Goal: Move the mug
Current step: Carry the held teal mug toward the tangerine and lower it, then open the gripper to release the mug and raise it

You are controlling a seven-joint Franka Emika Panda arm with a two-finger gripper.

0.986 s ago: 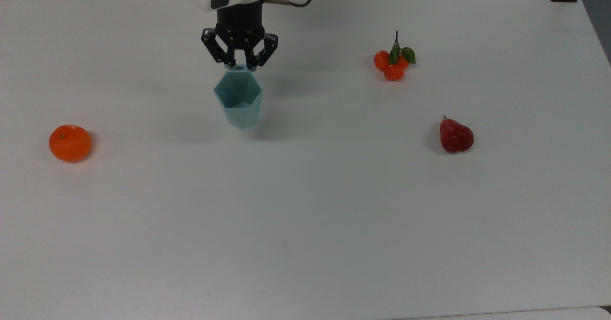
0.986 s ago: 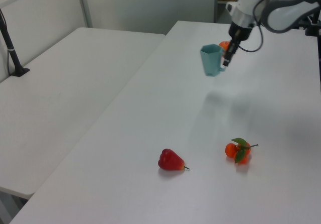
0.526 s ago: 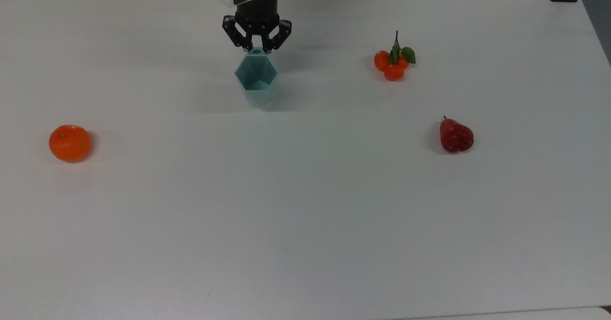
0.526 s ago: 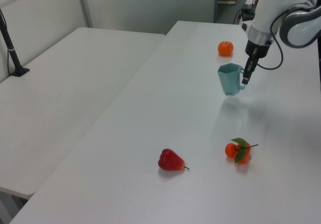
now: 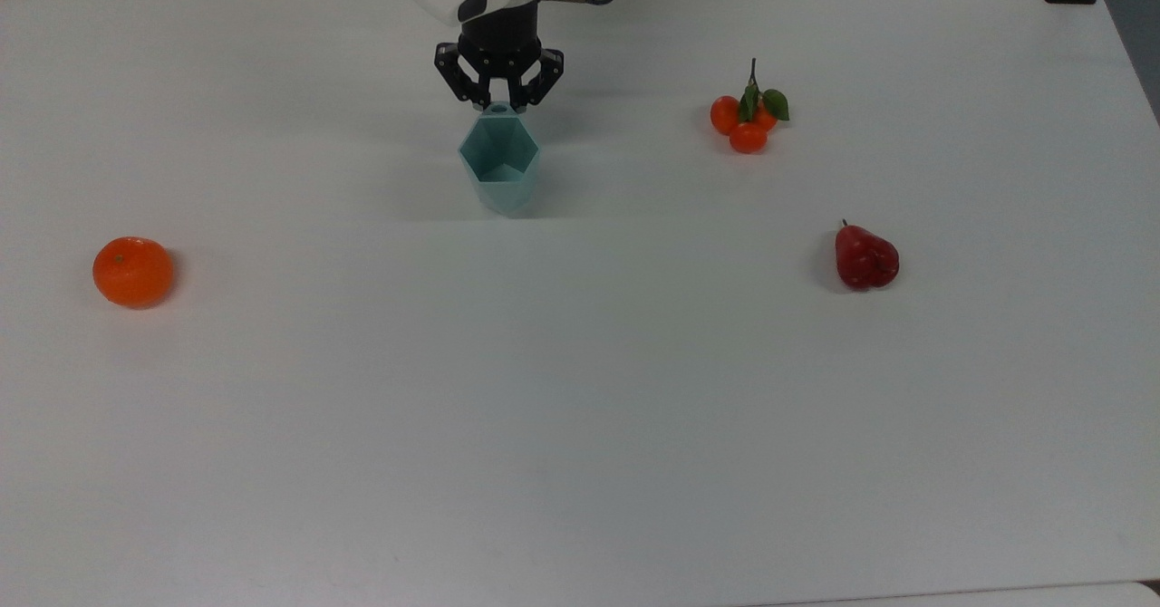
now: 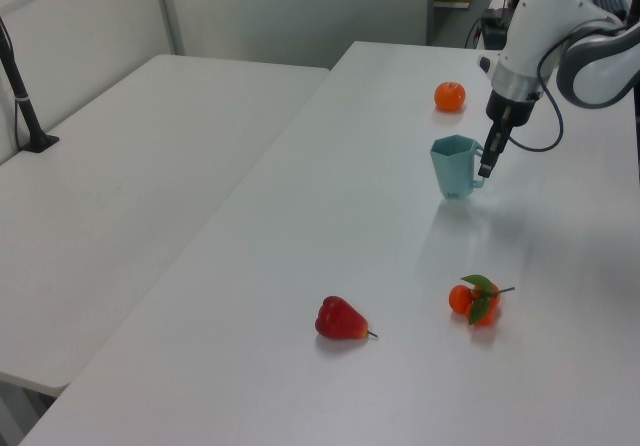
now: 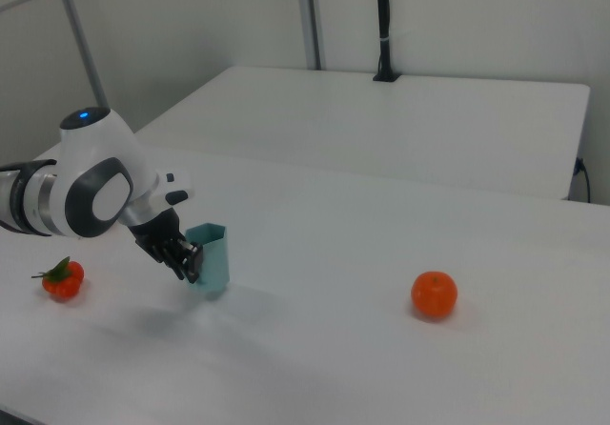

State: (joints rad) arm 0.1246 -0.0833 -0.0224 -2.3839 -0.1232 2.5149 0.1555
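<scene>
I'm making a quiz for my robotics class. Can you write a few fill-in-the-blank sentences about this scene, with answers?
1. The hand grips the mug by its ____.
2. In the top view, the lone orange lies at the ____ side.
3. The pear-shaped fruit is ____ in colour.
4. The tangerine cluster carries green ____.

Answers: handle; left; red; leaves

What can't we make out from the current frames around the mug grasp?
- Mug base contact with the table: top view looks into the rim; left and right views don't settle it.
- Tab handle: gripper covers most of it in the top view.
- Right view: gripper hides the mug's near side.
</scene>
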